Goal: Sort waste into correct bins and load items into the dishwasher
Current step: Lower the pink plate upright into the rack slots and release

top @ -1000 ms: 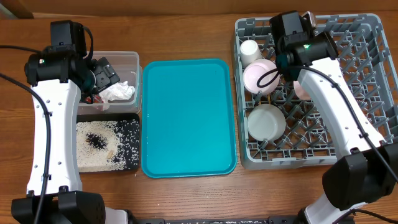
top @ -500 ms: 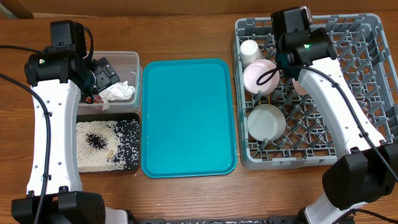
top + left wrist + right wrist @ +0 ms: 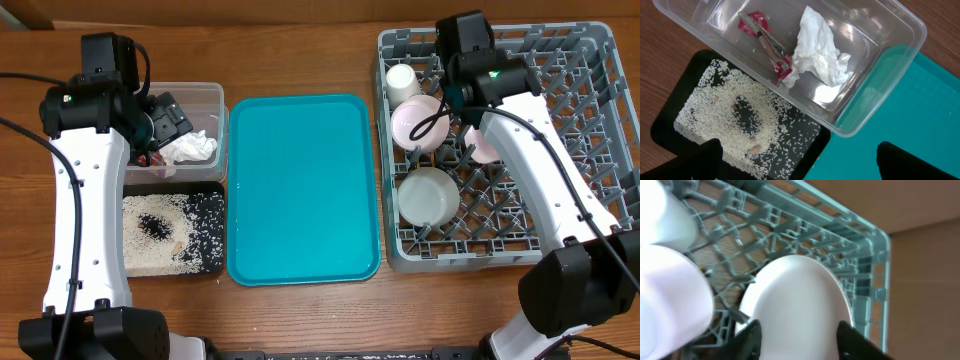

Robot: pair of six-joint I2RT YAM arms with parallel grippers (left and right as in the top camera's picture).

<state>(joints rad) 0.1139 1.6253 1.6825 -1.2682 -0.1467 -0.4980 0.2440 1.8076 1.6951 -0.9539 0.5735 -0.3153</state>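
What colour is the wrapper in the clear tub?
The wrapper is red; left wrist view shows it best.

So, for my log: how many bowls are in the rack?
2: a pink bowl beside the cup, a white bowl nearer the front edge; the right arm may hide more.

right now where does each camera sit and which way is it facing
Overhead: fixed above the table, looking straight down on clear tub, black tray, teal tray and dish rack; left arm and right arm show.
Left wrist: above the bins, looking down at napkin and wrapper in the tub, rice in the black tray; left fingertips at the bottom.
Right wrist: low over the rack, facing the plate; right fingertips flank it.
Shared: overhead and left wrist both show tub, napkin, teal tray.
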